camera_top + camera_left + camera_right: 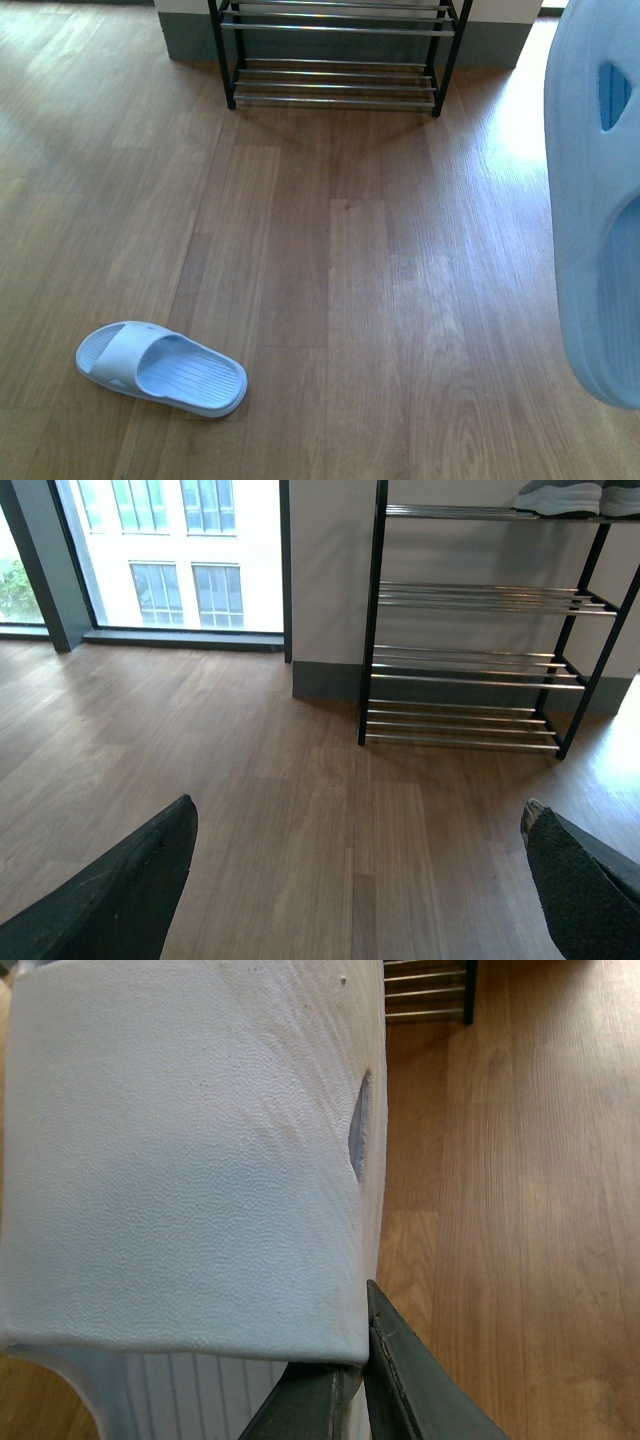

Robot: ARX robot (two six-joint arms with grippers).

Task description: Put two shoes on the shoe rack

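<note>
One pale blue sandal (595,200) is held clear of the floor (380,300), its strap clamped in the right pincer (352,1360), long axis hanging roughly upright. The rack (335,98) is noted well ahead of that pincer and toward its left, rods lying crosswise. The second sandal (160,367) is left flat on the floor, angled, judged nearer the left pincer (355,825), whose jaws are spread with nothing between them.
</note>
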